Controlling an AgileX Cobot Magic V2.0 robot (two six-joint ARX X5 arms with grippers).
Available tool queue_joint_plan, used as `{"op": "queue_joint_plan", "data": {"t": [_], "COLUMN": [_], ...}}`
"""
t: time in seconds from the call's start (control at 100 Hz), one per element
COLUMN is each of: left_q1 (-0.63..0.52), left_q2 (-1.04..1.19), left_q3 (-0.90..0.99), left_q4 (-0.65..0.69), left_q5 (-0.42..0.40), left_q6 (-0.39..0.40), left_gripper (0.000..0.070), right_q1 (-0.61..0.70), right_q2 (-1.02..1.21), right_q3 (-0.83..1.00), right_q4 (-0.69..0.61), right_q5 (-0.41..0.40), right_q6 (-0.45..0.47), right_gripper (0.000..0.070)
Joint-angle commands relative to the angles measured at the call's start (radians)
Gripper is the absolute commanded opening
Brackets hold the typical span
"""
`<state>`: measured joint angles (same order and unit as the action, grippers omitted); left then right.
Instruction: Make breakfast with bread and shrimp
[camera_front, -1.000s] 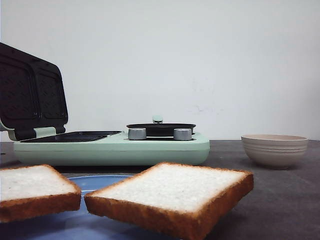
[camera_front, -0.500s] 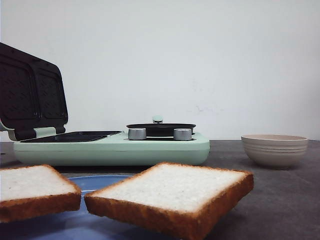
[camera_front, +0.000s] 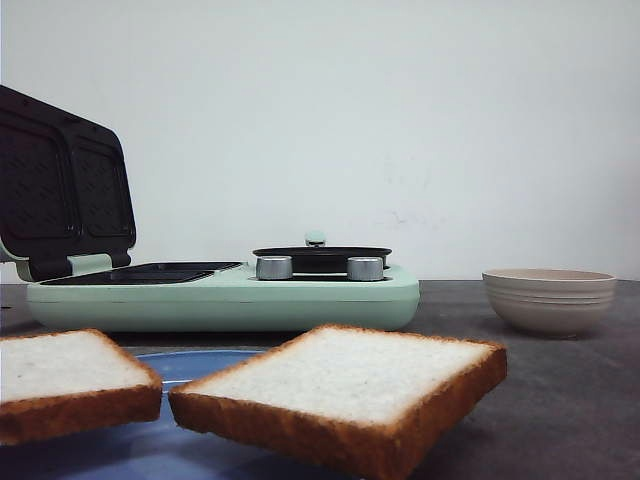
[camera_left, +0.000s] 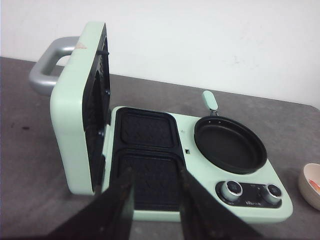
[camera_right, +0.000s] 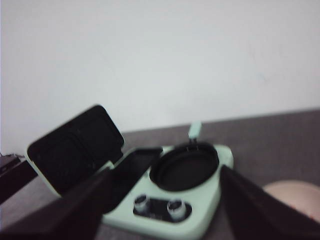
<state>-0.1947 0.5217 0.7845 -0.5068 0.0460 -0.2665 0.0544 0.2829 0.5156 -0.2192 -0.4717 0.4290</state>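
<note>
While a dark grey table (camera_front: 560, 400) stretches beneath a plain white wall (camera_front: 400, 120), a mint-green sandwich maker (camera_front: 230, 295) sits toward its left side with the lid (camera_front: 60, 190) raised upright — the dark ridged plates inside exposed, a grey handle (camera_left: 45, 70) on the lid's outer face. Beside the two black square wells (camera_left: 147, 160) lies a small round black pan (camera_left: 230, 145) with a mint-green handle (camera_left: 210, 100), and two silver knobs (camera_front: 274, 267) stand along the front edge below the pan. Nearest the front camera, two slices of bread (camera_front: 345, 390) with pale crumb and golden-brown crust rest on a blue plate (camera_front: 190, 365); one is cut off by the left edge of the front view, the other hangs over the plate's right side, and the two lie just beside each other without clearly touching. A beige ribbed bowl (camera_front: 550, 298) stands on the right, well apart from the appliance, with something orange showing inside it in the left wrist view. The left gripper (camera_left: 155, 205) hangs above the appliance with its dark fingers (camera_left: 120, 200) spread and nothing between them — the right gripper (camera_right: 165, 210), blurred, is likewise parted wide and holds nothing.
</note>
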Motion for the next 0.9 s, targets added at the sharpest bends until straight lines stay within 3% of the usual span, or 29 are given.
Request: {"op": "queue_joint_plan", "data": {"t": [0.0, 0.11, 0.21, 0.26, 0.37, 0.55, 0.8, 0.89], "left_q1": [-0.002, -0.002, -0.002, -0.002, -0.002, -0.001, -0.001, -0.001], "left_q2": [0.0, 0.028, 0.079, 0.106, 0.166, 0.276, 0.484, 0.546], "left_q3": [0.013, 0.013, 0.013, 0.013, 0.013, 0.013, 0.013, 0.013], "left_q4": [-0.016, -0.105, -0.206, -0.253, -0.333, -0.422, -0.527, -0.531], "left_q5": [0.047, 0.098, 0.143, 0.172, 0.218, 0.217, 0.217, 0.217], "left_q6": [-0.048, -0.06, -0.06, -0.061, -0.06, -0.052, 0.071, 0.076], "left_gripper": [0.0137, 0.0223, 0.0416, 0.0465, 0.0467, 0.0467, 0.0467, 0.0467], "right_q1": [0.003, 0.003, 0.003, 0.003, 0.003, 0.005, 0.031, 0.036], "right_q2": [0.001, 0.003, 0.014, 0.027, 0.061, 0.084, 0.08, 0.08], "right_q3": [0.016, 0.016, 0.016, 0.016, 0.016, 0.016, 0.016, 0.016], "right_q4": [-0.019, -0.062, -0.114, -0.145, -0.205, -0.239, -0.238, -0.238], "right_q5": [0.002, 0.002, 0.001, -0.006, -0.052, -0.086, -0.089, -0.089], "right_q6": [0.015, 0.02, 0.047, 0.06, 0.06, 0.057, 0.056, 0.043], "right_gripper": [0.0506, 0.0503, 0.0474, 0.0466, 0.0466, 0.0466, 0.0466, 0.0466]}}
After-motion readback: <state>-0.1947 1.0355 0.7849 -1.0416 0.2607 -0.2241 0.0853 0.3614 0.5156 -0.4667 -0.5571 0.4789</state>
